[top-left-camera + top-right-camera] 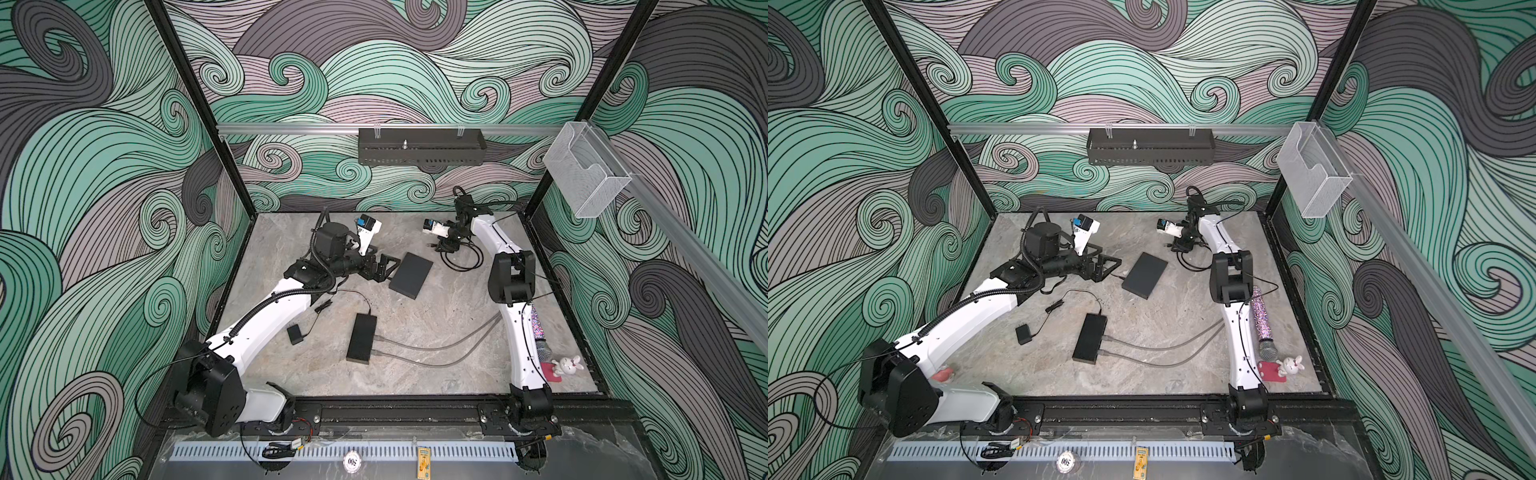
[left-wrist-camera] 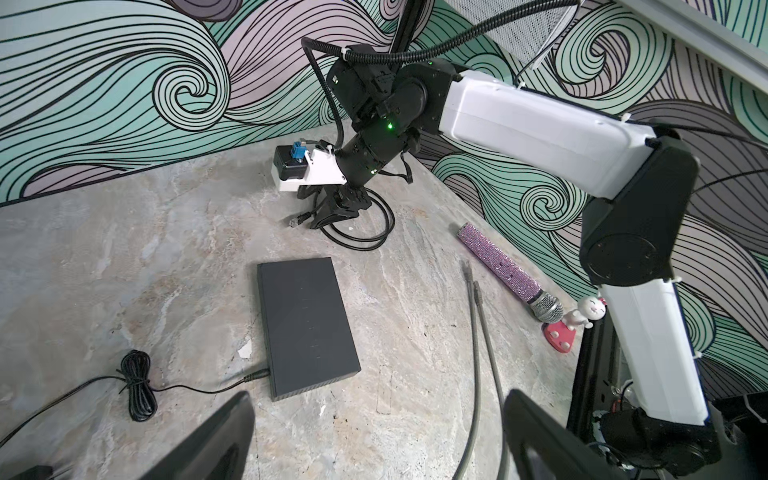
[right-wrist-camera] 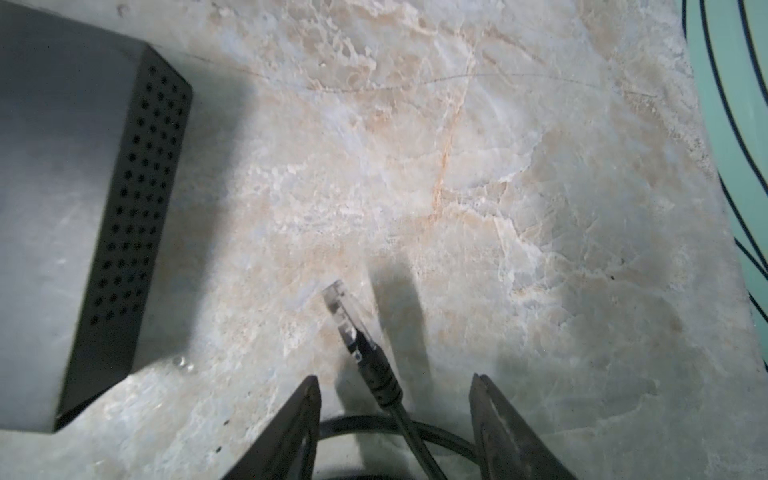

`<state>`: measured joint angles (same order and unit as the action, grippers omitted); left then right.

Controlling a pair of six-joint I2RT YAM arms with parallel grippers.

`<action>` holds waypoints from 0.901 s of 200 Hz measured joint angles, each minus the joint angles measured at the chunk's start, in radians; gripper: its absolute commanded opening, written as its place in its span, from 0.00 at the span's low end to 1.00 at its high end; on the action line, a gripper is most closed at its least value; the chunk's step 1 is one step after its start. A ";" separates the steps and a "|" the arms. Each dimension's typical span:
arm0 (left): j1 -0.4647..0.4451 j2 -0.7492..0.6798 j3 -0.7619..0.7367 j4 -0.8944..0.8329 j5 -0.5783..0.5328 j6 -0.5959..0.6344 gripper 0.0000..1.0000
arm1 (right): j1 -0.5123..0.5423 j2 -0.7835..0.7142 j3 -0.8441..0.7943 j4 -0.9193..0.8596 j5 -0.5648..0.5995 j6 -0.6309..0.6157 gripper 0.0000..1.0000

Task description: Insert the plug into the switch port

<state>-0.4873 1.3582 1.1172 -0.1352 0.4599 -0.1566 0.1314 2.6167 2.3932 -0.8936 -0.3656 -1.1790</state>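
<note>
Both arms [image 1: 266,316]: white shells, black joints [image 1: 511,276] (ribbed cabling [image 2: 374,54]).

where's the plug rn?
Back right of the table in both top views: the clear plug lies just ahead of the open right gripper, which straddles its black cable, beside the flat dark-grey box.

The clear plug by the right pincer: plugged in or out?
Out. The plug lies on the table, its tip free, apart from the grey box.

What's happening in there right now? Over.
Left gripper open. Right gripper open, astride cable behind plug, no grip. Switch nearer front; grey box roughly between.
</note>
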 measured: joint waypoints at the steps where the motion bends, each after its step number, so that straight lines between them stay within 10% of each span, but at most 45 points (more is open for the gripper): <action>1: 0.000 0.000 0.000 0.000 0.000 0.000 0.95 | 0.000 0.000 0.000 0.000 0.000 0.000 0.57; 55: 0.000 0.000 0.000 0.000 0.008 0.002 0.95 | -0.002 0.042 0.041 -0.003 -0.033 0.004 0.51; 81: 0.000 0.000 0.001 -0.001 0.009 0.007 0.95 | -0.002 0.052 0.050 -0.014 -0.063 -0.005 0.11; 180: 0.000 -0.001 0.019 -0.002 -0.004 0.013 0.95 | 0.010 -0.010 -0.030 -0.007 -0.084 0.007 0.00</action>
<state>-0.4873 1.3575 1.1362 -0.1368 0.4561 -0.1432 0.1417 2.6068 2.3634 -0.9009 -0.4496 -1.1721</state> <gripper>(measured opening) 0.946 0.113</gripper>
